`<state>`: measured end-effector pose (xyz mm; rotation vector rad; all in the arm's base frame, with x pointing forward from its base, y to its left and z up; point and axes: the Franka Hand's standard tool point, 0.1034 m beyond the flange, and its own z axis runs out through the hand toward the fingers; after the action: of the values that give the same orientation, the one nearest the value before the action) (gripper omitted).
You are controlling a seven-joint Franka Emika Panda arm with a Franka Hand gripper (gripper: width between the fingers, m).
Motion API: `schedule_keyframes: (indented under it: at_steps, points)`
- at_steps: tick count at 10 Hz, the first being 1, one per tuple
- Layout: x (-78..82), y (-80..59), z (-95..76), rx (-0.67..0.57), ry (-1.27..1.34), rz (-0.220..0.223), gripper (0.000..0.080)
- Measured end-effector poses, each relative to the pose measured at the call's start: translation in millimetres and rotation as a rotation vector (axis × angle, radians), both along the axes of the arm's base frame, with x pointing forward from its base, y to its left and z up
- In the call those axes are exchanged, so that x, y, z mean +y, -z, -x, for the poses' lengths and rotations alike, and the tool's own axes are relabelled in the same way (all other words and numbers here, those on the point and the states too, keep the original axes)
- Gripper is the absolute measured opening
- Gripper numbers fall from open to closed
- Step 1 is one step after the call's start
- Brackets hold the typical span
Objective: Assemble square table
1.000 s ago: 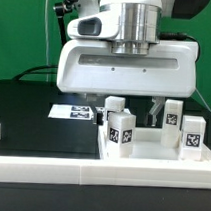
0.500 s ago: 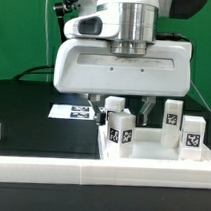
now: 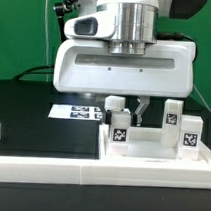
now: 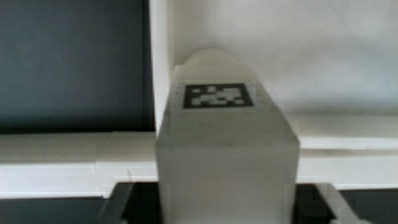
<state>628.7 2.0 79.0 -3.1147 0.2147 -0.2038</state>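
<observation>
Legs [image 3: 120,128] now number 4 visibly, with the fingers [image 3: 143,113] narrowed around 1 block since earlier.

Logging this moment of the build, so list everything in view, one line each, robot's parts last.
Legs: four visible, white with black-and-white tags, upright near the white walls; a tagged one fills the wrist view.
Marker board: one, white with black tags, flat on the table, on the exterior view's left.
Border wall: one, white, low, along the front.
Table: one, black.
Backdrop: green.
Tool: one, white body, dark fingers around the leg behind the front one; jaws closed on it, leg gripped.
</observation>
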Motion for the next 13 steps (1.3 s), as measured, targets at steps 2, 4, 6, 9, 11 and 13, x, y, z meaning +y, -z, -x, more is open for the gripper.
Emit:
schedule_keyframes:
  at_steps: [2,4,6,9,11,13]
  points:
    - [-1.7,-0.1,1.0,-0.002,0.134,-0.013,0.0288]
    - [-5.3,-0.4,3.1,-0.002,0.302,-0.012,0.029]
    - [-10.7,-0.4,4.5,-0.001,0.398,-0.015,0.0292]
    - [-11.4,0.0,5.2,0.001,0.487,-0.027,0.0298]
    - [-11.9,0.4,6.0,0.002,0.56,-0.035,0.0304]
    - [-12.7,0.3,8.4,-0.003,0.646,-0.037,0.0312]
